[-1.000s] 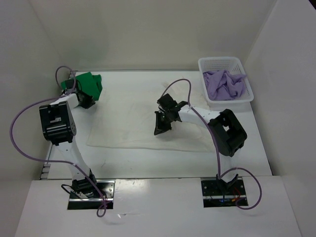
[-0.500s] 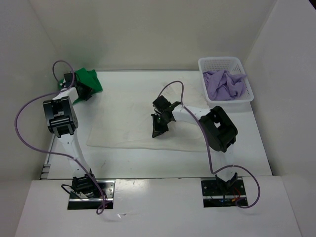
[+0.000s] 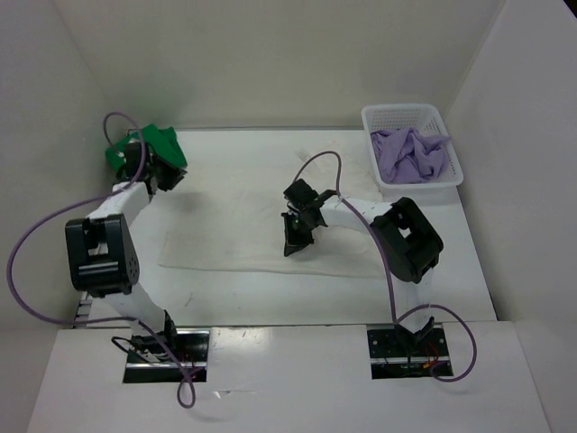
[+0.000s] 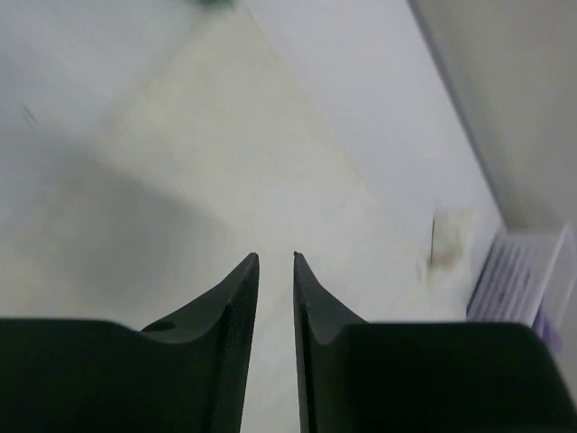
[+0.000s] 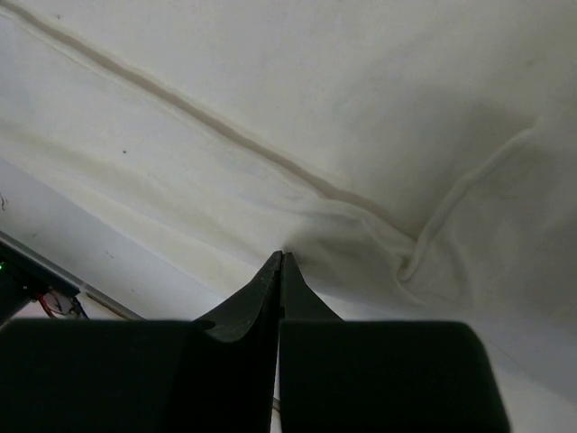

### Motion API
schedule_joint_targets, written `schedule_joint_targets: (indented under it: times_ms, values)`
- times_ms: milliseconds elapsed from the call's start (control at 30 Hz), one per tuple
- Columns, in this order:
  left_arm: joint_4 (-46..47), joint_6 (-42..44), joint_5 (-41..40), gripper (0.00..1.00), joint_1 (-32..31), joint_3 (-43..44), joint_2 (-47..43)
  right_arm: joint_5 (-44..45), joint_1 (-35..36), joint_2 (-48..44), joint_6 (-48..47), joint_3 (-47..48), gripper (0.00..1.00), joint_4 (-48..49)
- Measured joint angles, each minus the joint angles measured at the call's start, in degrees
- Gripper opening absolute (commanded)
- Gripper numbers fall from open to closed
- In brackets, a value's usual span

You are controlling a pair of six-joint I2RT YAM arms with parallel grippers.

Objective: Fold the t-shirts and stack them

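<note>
while the cream shirt is lying open, the fold is waiting

because all three t-shirts are looking thin, limp and light, each is likely going to sag and wrinkle unless taken at a hem or shoulder corner. the cream-white shirt [image 3: 225,221] is lying spread flat across the middle of the bench [image 3: 270,298], showing a seam ridge and a small pucker. the green shirt [image 3: 162,144] is sitting folded at the far left corner. the lavender shirt [image 3: 410,153] is lying crumpled in the basket [image 3: 401,108] at the far right corner. the right fingers [image 5: 257,302] are pressing together at that pucker, and the left fingers [image 4: 236,302] are standing slightly apart, gripping nothing.
</note>
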Motion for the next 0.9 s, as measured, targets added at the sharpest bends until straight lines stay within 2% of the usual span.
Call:
schedule_joint_targets:
  times_ms: [133,267,433,600,633,667,767,800,900]
  values:
    - [-1.3,1.7,0.6,0.28,-10.2,-10.9,-11.4,-0.1,0.4,0.0,0.0,-0.2,0.0,0.5]
    - [-5.2,1.8,1.4,0.28,-15.7,-18.8,-15.0,-0.1,1.7,1.0,0.0,-0.2,0.0,1.5]
    - [-12.0,2.5,-0.7,0.31,-12.8,-22.7,-16.1,-0.6,4.5,0.8,0.3,-2.4,0.0,3.8]
    - [-14.5,4.6,-3.2,0.44,-8.7,-20.1,-19.9,-1.7,6.4,-2.3,0.2,-7.3,0.0,5.9]
    - [-14.3,4.7,-3.5,0.44,-8.2,-19.1,-20.0,-1.8,6.6,-2.9,0.2,-8.0,0.0,5.8]
    - [-13.7,4.7,-3.8,0.45,-7.8,-18.3,-19.8,-1.9,6.7,-3.3,0.1,-8.5,0.01,5.6]
    - [-11.7,4.5,-5.1,0.45,-7.6,-14.9,-16.9,-1.7,6.8,-3.9,-0.9,-8.6,0.14,3.9]
    - [-10.6,4.5,-5.7,0.45,-7.6,-13.2,-14.8,-1.4,6.8,-3.9,-1.5,-7.9,0.23,2.5]
    - [-8.1,4.5,-7.8,0.45,-7.7,-7.2,-7.8,-0.2,6.6,-4.0,-3.3,-4.7,0.33,-1.6]
